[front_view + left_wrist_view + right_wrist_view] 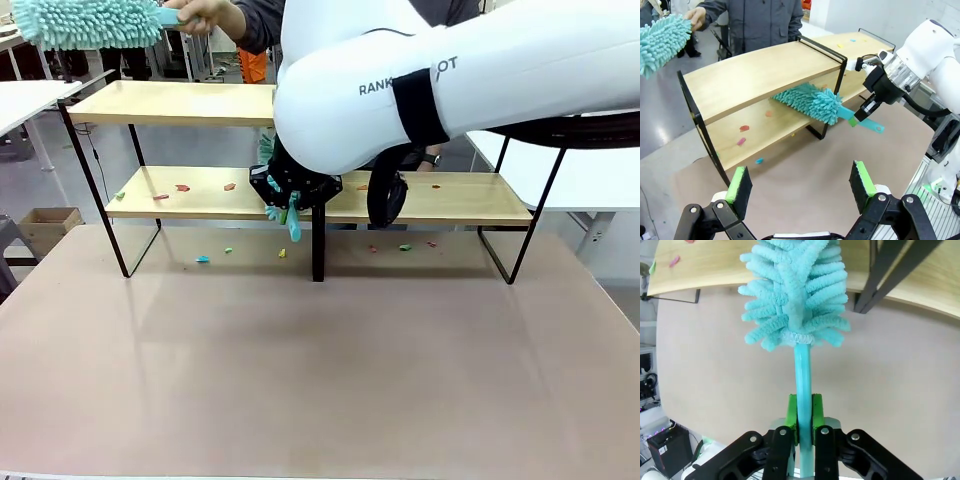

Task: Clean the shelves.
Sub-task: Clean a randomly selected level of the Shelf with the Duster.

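Observation:
The shelves stand at the far side of the tabletop, two wooden boards in a black frame with a central divider. My right gripper is shut on the handle of a teal fluffy duster. The duster's head lies on the lower board beside the divider. Small coloured scraps dot the lower board. My left gripper hangs open and holds nothing, above the table in front of the rack. A person's hand holds a second teal duster above the top board's left end.
More scraps lie on the beige tabletop under the rack. My right arm spans the upper middle of the front view. A cardboard box sits on the floor at the left, near a white table.

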Robot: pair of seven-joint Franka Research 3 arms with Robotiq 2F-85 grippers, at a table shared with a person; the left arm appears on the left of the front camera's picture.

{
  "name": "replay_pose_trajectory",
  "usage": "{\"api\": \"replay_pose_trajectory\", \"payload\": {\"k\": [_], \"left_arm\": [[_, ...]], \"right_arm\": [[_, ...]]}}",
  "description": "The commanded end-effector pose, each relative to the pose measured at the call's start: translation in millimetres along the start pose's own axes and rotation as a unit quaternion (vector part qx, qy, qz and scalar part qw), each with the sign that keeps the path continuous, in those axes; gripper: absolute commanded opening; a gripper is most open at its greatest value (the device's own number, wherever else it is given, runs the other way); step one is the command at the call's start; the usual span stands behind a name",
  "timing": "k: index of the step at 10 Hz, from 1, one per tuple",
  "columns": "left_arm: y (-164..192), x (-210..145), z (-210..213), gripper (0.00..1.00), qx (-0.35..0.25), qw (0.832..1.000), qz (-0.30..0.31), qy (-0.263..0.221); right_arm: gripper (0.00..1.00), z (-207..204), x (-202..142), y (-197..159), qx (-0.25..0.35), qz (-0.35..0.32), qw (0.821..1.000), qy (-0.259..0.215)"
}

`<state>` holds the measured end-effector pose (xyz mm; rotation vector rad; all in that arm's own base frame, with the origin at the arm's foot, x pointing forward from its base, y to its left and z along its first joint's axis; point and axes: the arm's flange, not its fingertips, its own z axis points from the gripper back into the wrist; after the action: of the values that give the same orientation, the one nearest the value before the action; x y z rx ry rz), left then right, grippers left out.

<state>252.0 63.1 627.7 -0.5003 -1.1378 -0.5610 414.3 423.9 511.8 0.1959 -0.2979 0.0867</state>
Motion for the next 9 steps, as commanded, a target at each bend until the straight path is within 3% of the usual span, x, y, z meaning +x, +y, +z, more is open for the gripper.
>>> {"api": "replay_pose_trajectory", "payload": {"k": [1, 7, 9], "left_arm": [[-2.6, -5.5, -1.9, 1.0, 0.006, 1.0, 0.004, 0.002], [-2.6, -5.5, -1.9, 1.0, 0.006, 1.0, 0.004, 0.002], [-2.6, -5.5, -1.9, 1.0, 0.006, 1.0, 0.004, 0.002]], "right_arm": [[0.0, -2.8, 3.5, 13.2, 0.008, 0.0, 1.0, 0.004], [0.0, -12.8, 13.4, 41.9, 0.095, 0.093, 0.991, 0.026], [0.0, -19.4, 17.9, 59.9, 0.096, 0.124, 0.987, 0.036]]}}
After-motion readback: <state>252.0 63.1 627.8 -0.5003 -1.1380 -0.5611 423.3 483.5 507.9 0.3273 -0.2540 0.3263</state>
